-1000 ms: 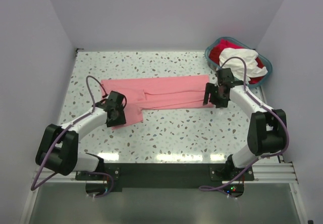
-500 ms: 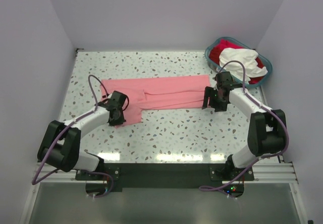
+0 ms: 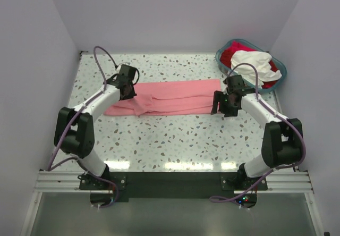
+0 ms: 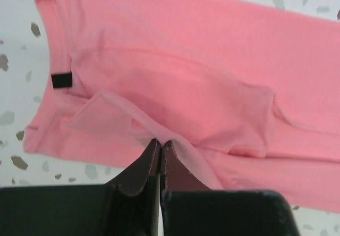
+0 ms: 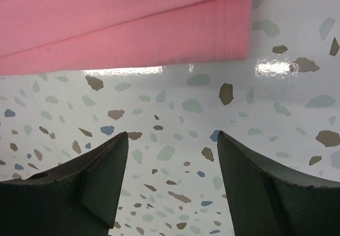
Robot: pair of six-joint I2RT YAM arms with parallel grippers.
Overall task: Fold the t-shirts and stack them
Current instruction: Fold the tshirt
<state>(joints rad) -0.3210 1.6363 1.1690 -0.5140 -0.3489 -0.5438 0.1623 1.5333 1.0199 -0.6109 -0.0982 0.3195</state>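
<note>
Swung toward the far side, our left gripper (image 4: 159,143), clamped on the pink t-shirt (image 3: 175,95), starts our fold; our right gripper (image 5: 172,140) hangs open, empty.

Glossy white speckled tabletop (image 3: 186,135), enclosed left, far and right by plain pale lavender walls (image 3: 175,13); light glare (image 3: 180,165) along near edge.

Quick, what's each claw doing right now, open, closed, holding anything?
Left claw: closed, pinching a fold of the pink t-shirt.
Right claw: open, holding nothing, over the table beside the shirt's edge.
</note>
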